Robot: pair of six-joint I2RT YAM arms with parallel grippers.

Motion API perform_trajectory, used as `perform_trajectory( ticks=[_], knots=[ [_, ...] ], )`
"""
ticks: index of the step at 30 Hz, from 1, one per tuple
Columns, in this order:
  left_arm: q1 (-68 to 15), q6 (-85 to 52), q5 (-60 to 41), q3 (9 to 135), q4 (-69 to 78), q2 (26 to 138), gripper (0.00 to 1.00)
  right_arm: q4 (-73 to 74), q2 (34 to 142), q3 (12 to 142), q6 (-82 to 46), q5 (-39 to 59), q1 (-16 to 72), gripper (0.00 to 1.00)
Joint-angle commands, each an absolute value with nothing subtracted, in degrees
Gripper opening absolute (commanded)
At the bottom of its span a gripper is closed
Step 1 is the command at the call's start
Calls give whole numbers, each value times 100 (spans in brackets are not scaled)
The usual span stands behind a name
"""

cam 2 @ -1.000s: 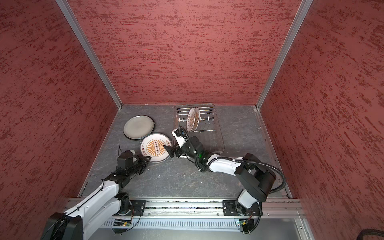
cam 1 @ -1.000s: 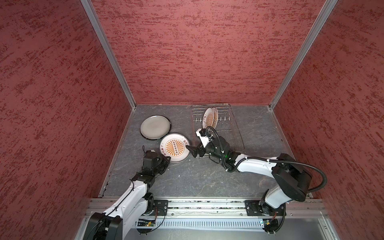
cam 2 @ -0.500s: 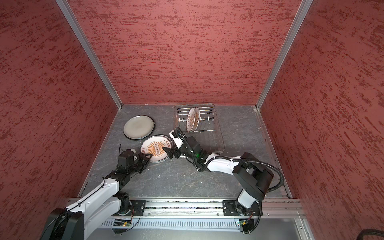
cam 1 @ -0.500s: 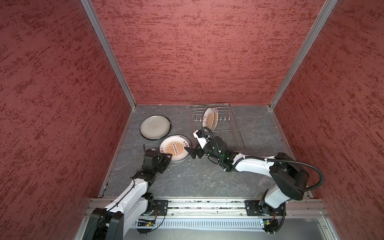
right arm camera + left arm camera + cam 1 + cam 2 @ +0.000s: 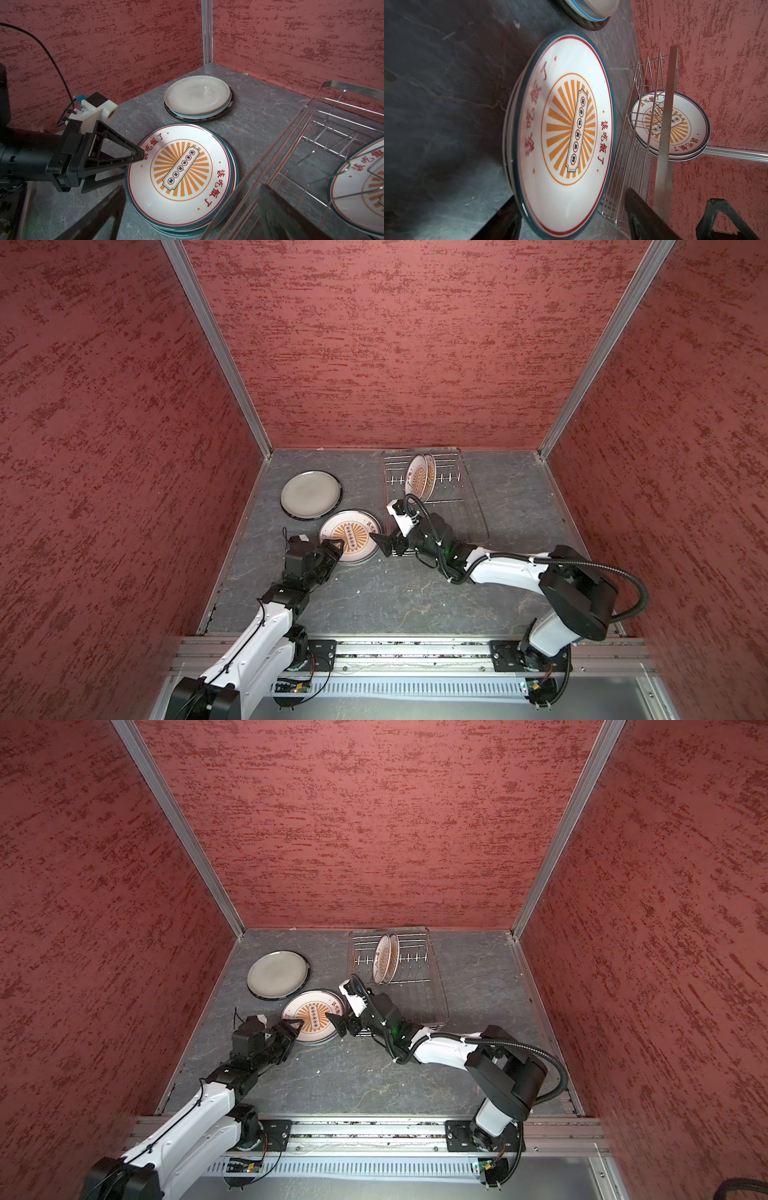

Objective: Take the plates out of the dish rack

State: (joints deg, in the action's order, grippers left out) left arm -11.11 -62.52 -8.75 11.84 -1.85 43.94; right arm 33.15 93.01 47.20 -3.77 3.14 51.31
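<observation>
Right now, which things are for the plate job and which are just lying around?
For the job: dish rack, two sunburst plates standing in it, sunburst plate stack, grey plate stack.
Just there: table, red walls, metal rail.

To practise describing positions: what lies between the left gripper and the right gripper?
The stack of sunburst plates lies flat between the left gripper and the right gripper, seen in both top views.

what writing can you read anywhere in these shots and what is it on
"該吃飯了": red, twice on the top sunburst plate of the stack on the table.
"該吃飯了": red, on the front plate standing in the dish rack.
Six circled characters in each centre banner: too small to read.
Grey plate: no text.
</observation>
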Motion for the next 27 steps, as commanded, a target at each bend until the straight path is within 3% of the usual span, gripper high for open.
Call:
perform_trajectory(
  ticks=[1, 6, 17, 20, 27],
  knots=[
    [-1136, -6187, -634, 1252, -369, 4287, 73, 3408, 9324, 4808, -234, 104, 5177, 99],
    [-1302, -6285, -632, 1207, -141, 4461, 69, 3422, 9345, 4819, -229, 94, 5177, 99],
    [-1362, -6331, -552, 1209, -437, 4154, 72, 3441, 9322, 4761, -188, -68, 5177, 99],
    [-1326, -6287, -690, 1142, -328, 4060, 79, 3469, 9261, 4697, -189, -70, 5177, 99],
    [-1326, -6249, -588, 1182, -551, 3896, 83, 4002, 9025, 4368, -318, -377, 5177, 99]
  ],
)
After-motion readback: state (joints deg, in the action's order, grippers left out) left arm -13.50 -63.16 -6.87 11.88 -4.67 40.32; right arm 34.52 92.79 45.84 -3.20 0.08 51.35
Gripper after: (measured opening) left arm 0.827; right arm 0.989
